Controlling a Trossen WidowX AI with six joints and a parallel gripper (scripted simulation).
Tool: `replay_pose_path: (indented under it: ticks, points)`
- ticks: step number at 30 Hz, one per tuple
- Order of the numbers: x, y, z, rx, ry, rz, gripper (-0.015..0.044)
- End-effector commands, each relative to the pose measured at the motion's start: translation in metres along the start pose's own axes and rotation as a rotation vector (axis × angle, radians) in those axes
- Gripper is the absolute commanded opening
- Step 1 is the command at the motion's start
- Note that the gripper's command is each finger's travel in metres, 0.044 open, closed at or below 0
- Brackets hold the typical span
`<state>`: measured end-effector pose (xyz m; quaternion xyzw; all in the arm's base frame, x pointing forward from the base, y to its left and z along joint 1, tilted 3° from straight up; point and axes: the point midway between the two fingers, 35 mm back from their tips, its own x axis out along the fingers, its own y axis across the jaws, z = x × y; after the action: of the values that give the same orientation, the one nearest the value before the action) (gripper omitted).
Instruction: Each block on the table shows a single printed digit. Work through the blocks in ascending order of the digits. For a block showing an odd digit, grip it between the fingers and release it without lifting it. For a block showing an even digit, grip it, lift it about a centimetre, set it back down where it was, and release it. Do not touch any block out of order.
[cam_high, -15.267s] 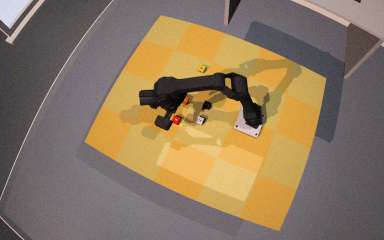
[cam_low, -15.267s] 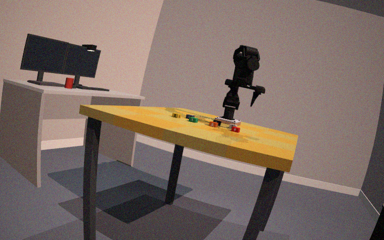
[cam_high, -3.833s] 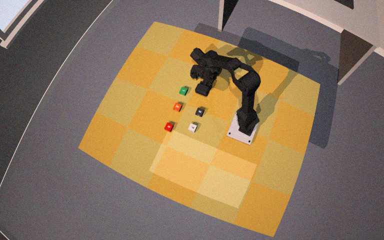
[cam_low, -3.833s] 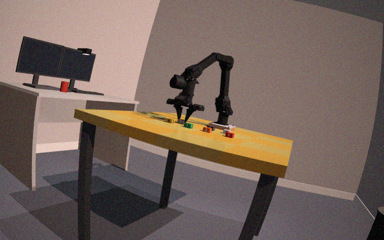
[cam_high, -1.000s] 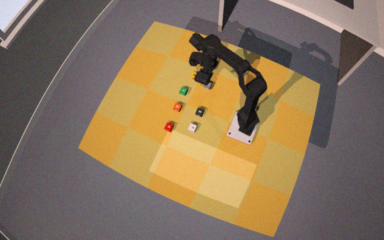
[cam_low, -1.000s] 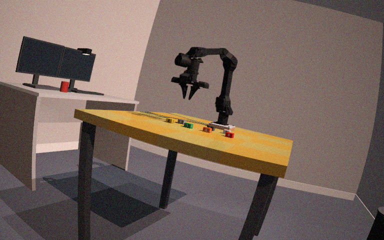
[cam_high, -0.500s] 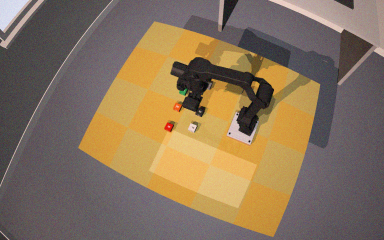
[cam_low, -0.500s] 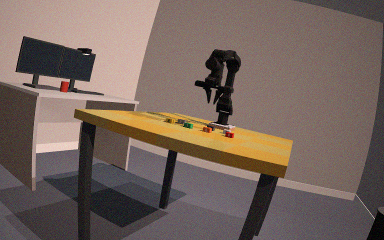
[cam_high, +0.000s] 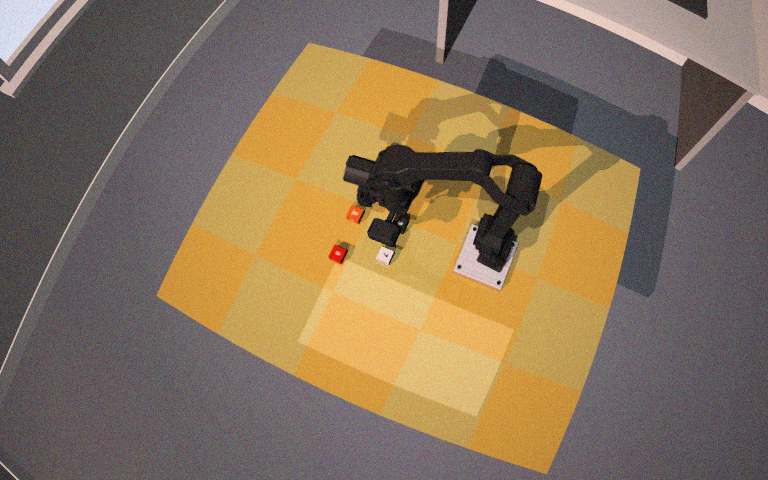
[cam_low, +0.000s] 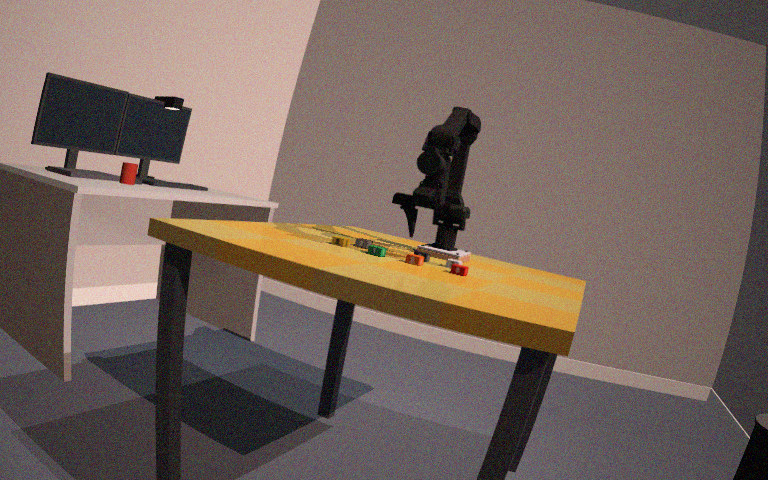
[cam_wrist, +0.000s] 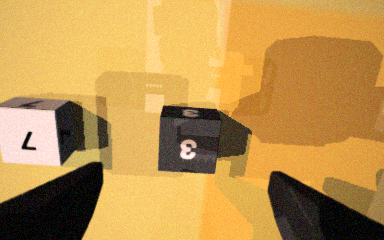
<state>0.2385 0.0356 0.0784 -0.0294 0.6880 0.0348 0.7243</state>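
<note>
Pincer (cam_high: 390, 219) (cam_low: 433, 229) (cam_wrist: 187, 176)'s wide open, nothing in it, above the little black hard-looking cube with a white 3, which sits on the table beside the white 7 cube (cam_high: 385, 255) (cam_low: 453, 263) (cam_wrist: 31, 134). Probably light, stiff, maybe slippery; I'd pinch opposite side faces, low down.

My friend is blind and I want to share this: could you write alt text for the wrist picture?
Open black tool above a black block marked 3; a white block marked 7 sits left in the picture.
</note>
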Motion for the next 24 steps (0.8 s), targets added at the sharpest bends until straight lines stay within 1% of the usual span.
replay_pose_path:
  ticks: [1, 24]
  points:
    - [0.007, 0.0, 0.002, 0.005, -0.02, -0.002, 0.04]
    - [0.042, 0.0, 0.003, 0.005, -0.02, -0.002, 0.04]
